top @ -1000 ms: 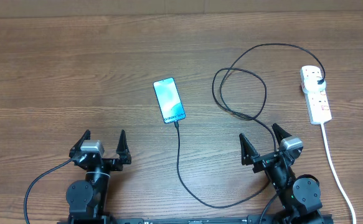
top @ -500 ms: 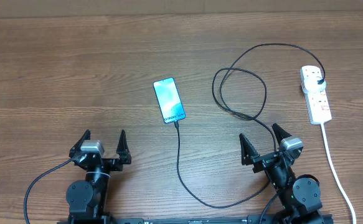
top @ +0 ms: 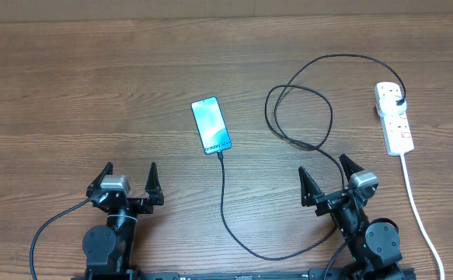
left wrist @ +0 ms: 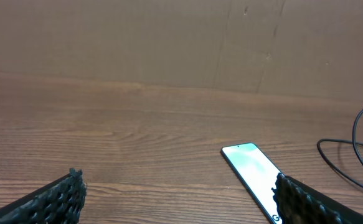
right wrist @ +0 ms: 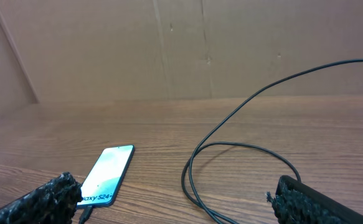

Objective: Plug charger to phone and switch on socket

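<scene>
The phone point(top: 211, 125) lies flat mid-table with its light-blue screen lit; it also shows in the left wrist view point(left wrist: 251, 169) and the right wrist view point(right wrist: 108, 173). The charger cable point(top: 224, 204) meets the phone's near end, loops across the table point(right wrist: 243, 146) and ends in a black plug point(top: 398, 102) sitting in the white socket strip point(top: 395, 120). My left gripper point(top: 130, 180) is open and empty, near the front edge, left of the phone. My right gripper point(top: 325, 174) is open and empty, near the front edge, beside the cable.
The strip's white cord point(top: 417, 207) runs down the right side toward the front edge, past my right arm. A brown cardboard wall point(left wrist: 181, 43) stands behind the wooden table point(top: 71, 101).
</scene>
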`<state>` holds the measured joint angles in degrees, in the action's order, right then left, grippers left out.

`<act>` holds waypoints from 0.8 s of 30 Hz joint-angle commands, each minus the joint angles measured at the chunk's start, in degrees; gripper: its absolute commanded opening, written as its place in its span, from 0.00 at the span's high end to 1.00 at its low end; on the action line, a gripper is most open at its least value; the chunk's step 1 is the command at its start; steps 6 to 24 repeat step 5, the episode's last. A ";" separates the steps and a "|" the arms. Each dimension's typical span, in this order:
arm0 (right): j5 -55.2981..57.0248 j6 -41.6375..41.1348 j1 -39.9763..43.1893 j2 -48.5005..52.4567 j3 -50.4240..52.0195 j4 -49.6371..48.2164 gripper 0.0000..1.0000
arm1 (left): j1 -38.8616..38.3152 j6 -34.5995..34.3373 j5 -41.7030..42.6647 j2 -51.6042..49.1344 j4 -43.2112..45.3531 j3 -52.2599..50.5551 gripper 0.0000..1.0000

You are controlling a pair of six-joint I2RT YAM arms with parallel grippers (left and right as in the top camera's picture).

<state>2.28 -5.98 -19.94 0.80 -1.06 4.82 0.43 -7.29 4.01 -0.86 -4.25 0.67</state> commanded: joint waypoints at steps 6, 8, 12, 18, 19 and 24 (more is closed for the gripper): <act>-0.28 0.28 0.20 -0.63 0.61 -0.17 0.00 | 0.42 0.87 -0.57 0.61 0.07 -0.42 0.01; -0.28 0.28 0.20 -0.63 0.61 -0.17 0.00 | 0.42 0.87 -0.57 0.61 0.07 -0.42 0.01; -0.28 0.28 0.20 -0.63 0.61 -0.17 0.00 | 0.42 0.87 -0.57 0.61 0.07 -0.42 0.01; -0.28 0.28 0.20 -0.63 0.61 -0.17 0.00 | 0.42 0.87 -0.57 0.61 0.07 -0.42 0.01; -0.28 0.28 0.20 -0.63 0.61 -0.17 0.00 | 0.42 0.87 -0.57 0.61 0.07 -0.42 0.01; -0.28 0.28 0.20 -0.63 0.61 -0.17 0.00 | 0.42 0.87 -0.57 0.61 0.07 -0.42 0.01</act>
